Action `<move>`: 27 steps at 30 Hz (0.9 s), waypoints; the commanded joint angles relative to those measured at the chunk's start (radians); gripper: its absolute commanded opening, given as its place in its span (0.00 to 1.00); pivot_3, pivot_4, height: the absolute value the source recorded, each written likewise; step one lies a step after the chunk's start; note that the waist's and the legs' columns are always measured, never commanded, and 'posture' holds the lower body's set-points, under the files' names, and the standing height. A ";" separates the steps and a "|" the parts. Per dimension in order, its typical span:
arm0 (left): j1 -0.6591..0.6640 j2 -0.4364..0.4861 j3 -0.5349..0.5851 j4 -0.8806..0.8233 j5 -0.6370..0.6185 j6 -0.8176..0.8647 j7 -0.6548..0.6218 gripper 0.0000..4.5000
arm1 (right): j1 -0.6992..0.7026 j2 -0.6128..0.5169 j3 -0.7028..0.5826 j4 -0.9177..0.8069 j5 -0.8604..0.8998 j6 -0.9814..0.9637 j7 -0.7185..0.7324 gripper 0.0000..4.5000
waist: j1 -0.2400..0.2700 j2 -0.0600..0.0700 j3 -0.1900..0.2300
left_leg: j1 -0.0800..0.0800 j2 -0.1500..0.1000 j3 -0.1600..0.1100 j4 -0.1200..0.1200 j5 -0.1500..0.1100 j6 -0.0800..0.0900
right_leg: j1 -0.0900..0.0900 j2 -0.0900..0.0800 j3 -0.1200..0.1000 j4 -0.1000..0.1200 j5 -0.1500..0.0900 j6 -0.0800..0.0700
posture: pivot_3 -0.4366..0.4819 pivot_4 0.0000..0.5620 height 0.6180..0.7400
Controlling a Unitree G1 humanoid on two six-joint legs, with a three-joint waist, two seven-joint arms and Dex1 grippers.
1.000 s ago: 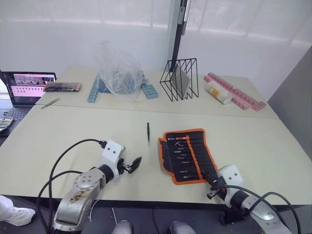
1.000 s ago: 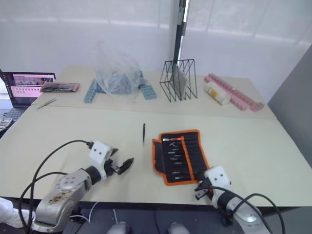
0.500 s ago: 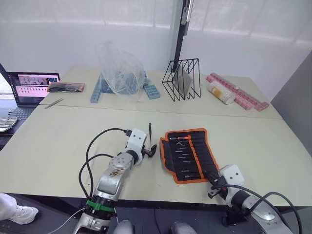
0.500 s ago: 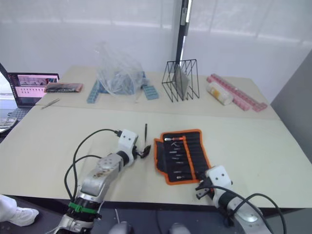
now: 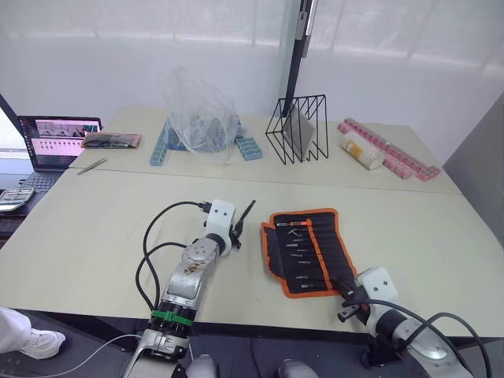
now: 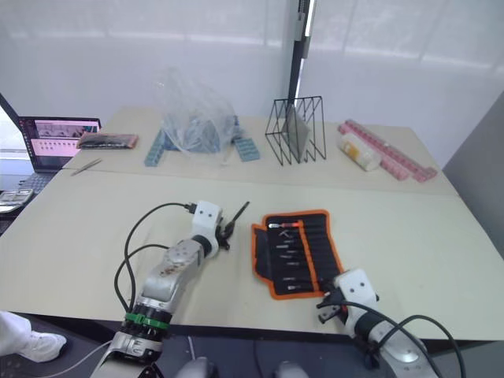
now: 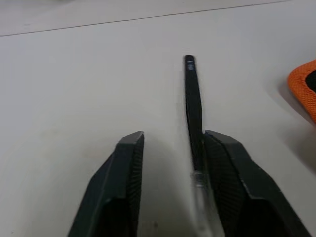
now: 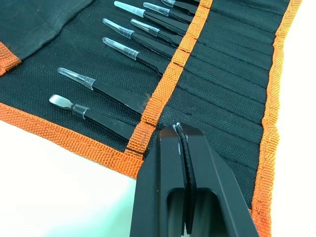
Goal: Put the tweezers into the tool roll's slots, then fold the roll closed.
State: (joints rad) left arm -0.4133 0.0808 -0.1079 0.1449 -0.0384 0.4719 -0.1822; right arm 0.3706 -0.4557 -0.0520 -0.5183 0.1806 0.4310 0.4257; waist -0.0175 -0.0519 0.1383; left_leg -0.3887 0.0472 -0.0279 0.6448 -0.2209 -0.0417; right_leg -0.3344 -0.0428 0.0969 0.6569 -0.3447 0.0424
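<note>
We see the left arm stretched across the bench (image 5: 94,228), its left gripper (image 7: 170,140) partly open around a loose black tweezer (image 7: 192,98), which touches 1 finger. Just beside it lies the tool roll (image 5: 309,248), unfolded (its slots (image 8: 232,84) hold several tweezers). The right gripper (image 8: 180,136) is pressed closed over the roll's near edge. No writing is readable.
</note>
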 commanded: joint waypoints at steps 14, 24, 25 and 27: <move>0.054 0.053 0.009 -0.024 -0.013 0.010 -0.078 0.01 | 0.022 -0.001 0.017 0.024 -0.013 0.095 -0.024 0.00 | -0.001 0.001 0.001 | -0.001 0.000 0.000 -0.001 0.000 0.000 | 0.000 0.000 0.000 -0.002 0.000 0.000 | 0.48 0.27 0.71; 0.329 0.455 0.067 -0.315 -0.126 -0.001 -0.455 0.01 | 0.022 0.001 0.018 0.043 -0.011 0.086 -0.023 0.00 | -0.025 0.008 0.005 | 0.000 0.003 0.000 -0.008 -0.002 -0.003 | -0.002 -0.001 0.000 -0.003 -0.001 -0.003 | 0.48 0.27 0.71; 0.341 0.493 0.084 -0.325 -0.136 -0.010 -0.483 0.01 | 0.021 0.001 0.019 0.046 -0.012 0.084 -0.021 0.00 | -0.025 0.009 0.006 | 0.000 0.003 0.000 -0.008 -0.002 -0.003 | -0.002 -0.001 0.000 -0.003 -0.001 -0.003 | 0.48 0.27 0.71; 0.348 0.563 0.126 -0.357 -0.172 -0.013 -0.544 0.01 | 0.018 0.000 0.020 0.053 -0.012 0.082 -0.019 0.00 | -0.024 0.009 0.006 | 0.000 0.003 0.000 -0.009 -0.002 -0.003 | -0.002 -0.002 0.000 -0.004 -0.001 -0.003 | 0.48 0.27 0.71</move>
State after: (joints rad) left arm -0.0834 0.5990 -0.0217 -0.2074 -0.1945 0.4418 -0.6756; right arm 0.3658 -0.4501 -0.0330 -0.5488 0.1836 0.4662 0.4124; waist -0.0416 -0.0431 0.1446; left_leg -0.3883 0.0513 -0.0275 0.6355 -0.2234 -0.0455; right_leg -0.3368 -0.0444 0.0969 0.6526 -0.3461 0.0387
